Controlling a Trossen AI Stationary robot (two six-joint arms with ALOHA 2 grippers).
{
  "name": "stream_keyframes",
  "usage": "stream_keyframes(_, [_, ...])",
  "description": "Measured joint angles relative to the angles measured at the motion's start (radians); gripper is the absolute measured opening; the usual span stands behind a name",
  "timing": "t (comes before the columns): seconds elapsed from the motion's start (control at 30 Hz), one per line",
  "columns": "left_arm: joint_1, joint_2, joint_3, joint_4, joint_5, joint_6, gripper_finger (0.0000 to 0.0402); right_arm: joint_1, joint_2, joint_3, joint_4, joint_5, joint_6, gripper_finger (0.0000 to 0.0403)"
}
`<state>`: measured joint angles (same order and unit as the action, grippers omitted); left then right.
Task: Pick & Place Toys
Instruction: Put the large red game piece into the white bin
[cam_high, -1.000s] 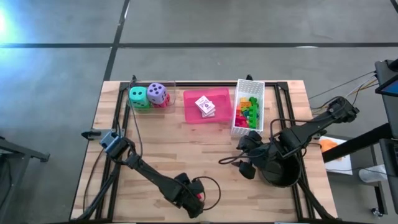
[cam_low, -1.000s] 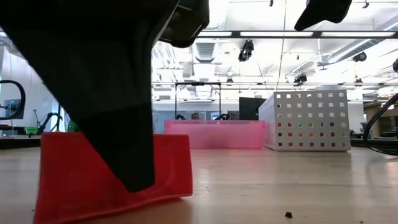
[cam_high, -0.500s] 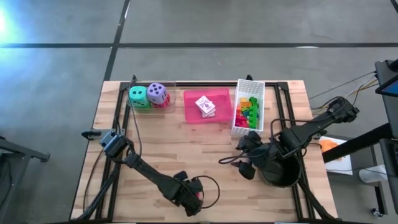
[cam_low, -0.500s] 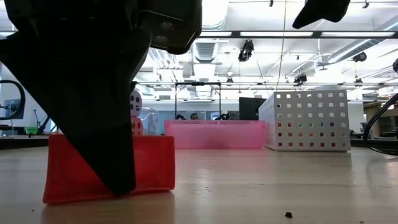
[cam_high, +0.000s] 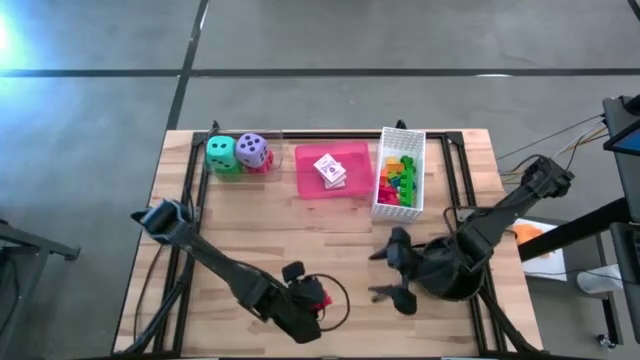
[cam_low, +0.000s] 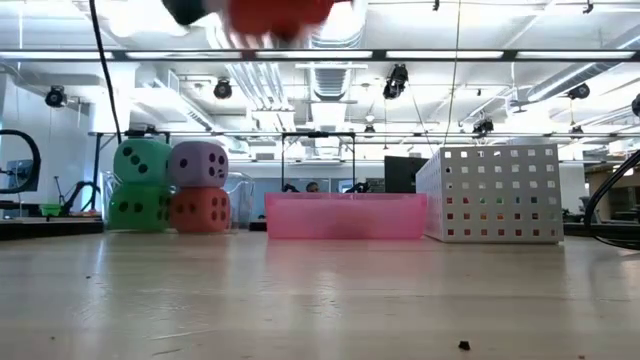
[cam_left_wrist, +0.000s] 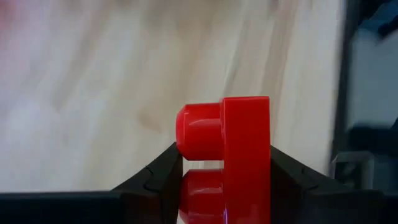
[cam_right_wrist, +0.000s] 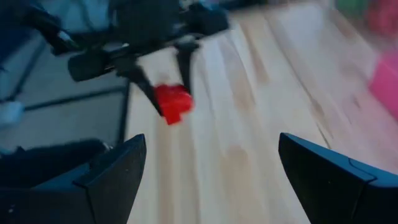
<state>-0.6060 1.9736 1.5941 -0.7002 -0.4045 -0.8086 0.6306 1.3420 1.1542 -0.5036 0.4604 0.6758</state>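
My left gripper (cam_high: 312, 298) hangs above the table's near middle, shut on a small red plastic brick (cam_left_wrist: 231, 149). The same brick shows blurred at the top of the low view (cam_low: 280, 12), clear of the table. My right gripper (cam_high: 386, 272) stands open with nothing between its fingers, just left of the black round pot (cam_high: 455, 283). A green die (cam_high: 221, 153), a purple die (cam_high: 252, 149) and a red die (cam_low: 200, 210) sit stacked at the far left. Card packs (cam_high: 330, 170) lie in the pink tray (cam_high: 306, 172). Multicoloured bricks (cam_high: 398, 180) fill the white basket (cam_high: 402, 134). My left gripper pinches the red brick between its two fingers: one finger (cam_left_wrist: 163, 173) meets the studded face (cam_left_wrist: 194, 134), the other (cam_left_wrist: 287, 171) the opposite face. The brick is lifted clear of the table.
Bare wood lies between the grippers and the pink tray. Black frame rails (cam_high: 195, 190) run along the table's left and right sides. A loose cable loop (cam_high: 340, 300) lies beside my left gripper.
My left gripper has shut on the red brick, which stood on the table, and has gone up with it; the brick is now lifted clear. My right gripper has shifted a little toward the table's near edge and stayed open.
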Motion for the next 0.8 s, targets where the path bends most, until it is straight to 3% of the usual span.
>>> stream_keyframes(0.2, [-0.001,-0.126,0.002,0.17,-0.121,0.169,0.016,0.069,0.047,0.0,0.299,0.099,-0.203,0.0354])
stream_keyframes(0.37, [0.0,-0.168,0.001,0.36,-0.089,0.356,0.016,0.081,0.072,0.0,0.433,0.199,-0.299,0.0354])
stream_keyframes(0.53, [0.002,-0.17,0.002,0.488,-0.056,0.465,0.016,0.073,0.104,0.0,0.511,0.207,-0.292,0.0354])
stream_keyframes(0.8, [0.012,-0.17,0.002,0.499,-0.037,0.492,0.016,0.081,0.128,0.004,0.587,0.152,-0.314,0.0354])
